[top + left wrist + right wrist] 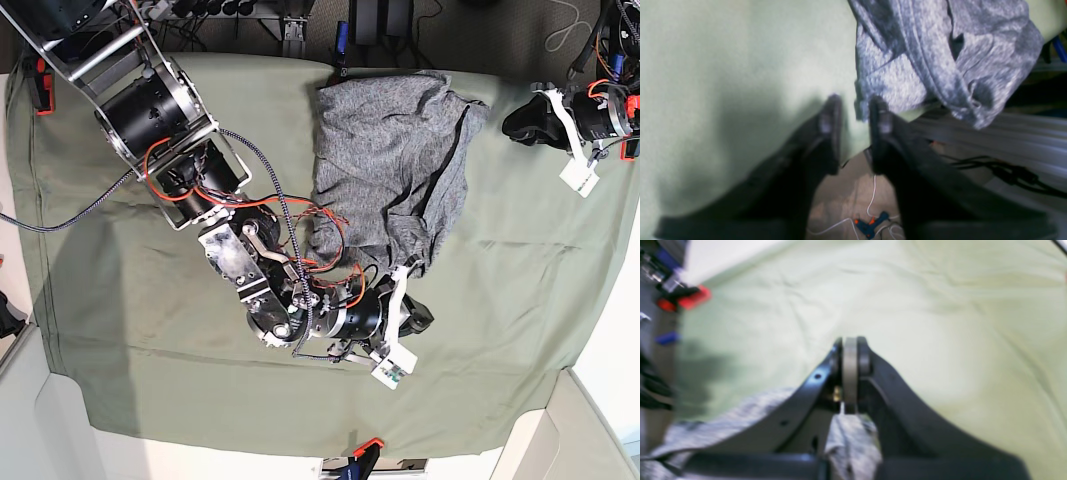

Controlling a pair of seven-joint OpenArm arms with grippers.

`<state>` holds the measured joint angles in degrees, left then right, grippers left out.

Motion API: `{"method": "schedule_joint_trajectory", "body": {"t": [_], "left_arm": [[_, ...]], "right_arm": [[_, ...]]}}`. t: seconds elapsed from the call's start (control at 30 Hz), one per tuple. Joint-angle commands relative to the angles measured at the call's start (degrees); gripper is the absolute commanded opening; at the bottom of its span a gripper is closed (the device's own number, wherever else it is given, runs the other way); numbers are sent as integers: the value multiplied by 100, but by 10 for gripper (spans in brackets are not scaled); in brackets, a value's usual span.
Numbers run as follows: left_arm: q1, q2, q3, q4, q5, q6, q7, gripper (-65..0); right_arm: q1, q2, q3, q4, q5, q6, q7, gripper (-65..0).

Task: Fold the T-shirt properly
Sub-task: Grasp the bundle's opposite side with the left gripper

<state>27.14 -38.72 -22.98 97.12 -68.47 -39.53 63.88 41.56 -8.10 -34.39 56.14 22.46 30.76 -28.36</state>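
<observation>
The heathered grey T-shirt [385,165] lies rumpled on the olive-green cloth sheet [150,330], from the far edge down to the middle. In the left wrist view, the T-shirt [933,56] bunches up with one fold hanging past the table's edge. My left gripper [856,113] stands partly open in the air, clear of it, with nothing between its fingers. My right gripper [850,353] is shut, with nothing between its pads. In the base view, this right gripper [415,312] sits at the shirt's lower tip.
The right arm [230,250] stretches from the far left corner across the sheet. Below the table's edge lie cables [1007,171] and a blue-orange tool [870,225] on the floor. Red clamps [690,300] sit at the sheet's border.
</observation>
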Motion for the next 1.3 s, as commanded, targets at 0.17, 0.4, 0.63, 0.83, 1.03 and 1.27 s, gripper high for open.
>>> {"method": "schedule_joint_trajectory", "body": {"t": [0.17,0.4,0.63,0.83,1.03,1.27], "left_arm": [[636,-111,-61,1303,-107,-47,-50,-594],[1493,254,-59,2297,376,-47,-577,-650],[1473,861,50,2297,409,-47,-603,-650],[1204,935,793,2291,1182,-47,-807,-650],[887,1029,1469,1921,2070,-47,-1014,-650],[369,1029,1685,1104,2579,-47,-1290,-650]], "right_arm": [[142,-17,101,42,-435,-160,-28,-650],[142,-20,101,-446,-450,-162,-28,-650],[140,-59,101,-1141,-422,-157,68,-650],[142,-48,101,-1222,-485,-157,11,-650],[142,-50,101,-1224,-553,-142,-142,-650],[142,-50,101,-1340,-560,-140,-205,-650]]}}
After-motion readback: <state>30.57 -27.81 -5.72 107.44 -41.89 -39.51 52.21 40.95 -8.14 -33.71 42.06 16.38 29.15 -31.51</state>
